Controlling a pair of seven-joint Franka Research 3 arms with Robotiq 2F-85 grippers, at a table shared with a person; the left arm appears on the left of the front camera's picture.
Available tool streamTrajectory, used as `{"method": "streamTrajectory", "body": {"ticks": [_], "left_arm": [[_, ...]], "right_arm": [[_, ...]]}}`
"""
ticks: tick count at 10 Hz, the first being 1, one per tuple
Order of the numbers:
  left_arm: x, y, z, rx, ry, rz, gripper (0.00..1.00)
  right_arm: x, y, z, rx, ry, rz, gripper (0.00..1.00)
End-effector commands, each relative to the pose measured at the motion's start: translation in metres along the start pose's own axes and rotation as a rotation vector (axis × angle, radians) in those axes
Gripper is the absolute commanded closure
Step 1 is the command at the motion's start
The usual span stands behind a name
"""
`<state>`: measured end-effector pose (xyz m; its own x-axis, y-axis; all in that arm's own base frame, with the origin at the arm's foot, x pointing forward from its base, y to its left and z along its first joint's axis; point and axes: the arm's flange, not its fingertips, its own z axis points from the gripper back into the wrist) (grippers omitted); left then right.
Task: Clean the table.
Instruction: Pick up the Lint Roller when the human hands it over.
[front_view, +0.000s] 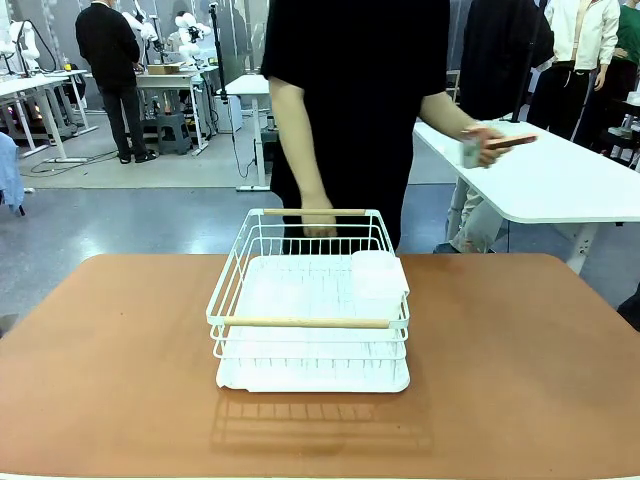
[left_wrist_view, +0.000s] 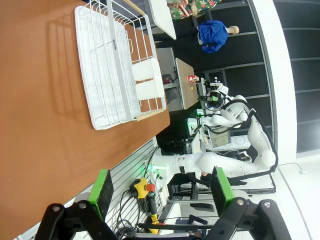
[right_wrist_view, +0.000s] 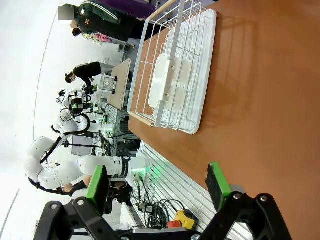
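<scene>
As seen from the front: table, long axis left to right. Turns one long edge toward the robot, the other, with rounded corners, toward a person standing behind it. Spans nearly the full width of view. Carries a white wire rack at mid-table, wooden handles parallel to that axis; person's hand at the far handle. Top reddish-brown, smooth, faintly glossy, with the rack's shadow in front. Left hand released, fingers wide, nothing between, by the near edge. Right hand likewise released, empty. Beyond: grey floor, white-topped table, workbenches.
</scene>
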<state>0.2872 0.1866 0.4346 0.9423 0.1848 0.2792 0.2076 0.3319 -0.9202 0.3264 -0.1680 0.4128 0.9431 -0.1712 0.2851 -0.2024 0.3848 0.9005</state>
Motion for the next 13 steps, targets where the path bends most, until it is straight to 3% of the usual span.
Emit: {"method": "streamTrajectory", "body": {"ticks": [1,12,13], "left_arm": [[-0.002,0.001,0.002,-0.018,0.000,-0.019,0.00],[-0.002,0.001,0.002,-0.018,0.000,-0.019,0.00],[-0.002,0.001,0.002,-0.018,0.000,-0.019,0.00]], "right_arm": [[0.002,0.001,0.000,0.019,-0.012,0.020,0.00],[0.000,0.000,0.000,0.002,0.001,0.000,0.00],[0.005,0.014,-0.010,-0.027,-0.055,-0.001,0.00]]}}
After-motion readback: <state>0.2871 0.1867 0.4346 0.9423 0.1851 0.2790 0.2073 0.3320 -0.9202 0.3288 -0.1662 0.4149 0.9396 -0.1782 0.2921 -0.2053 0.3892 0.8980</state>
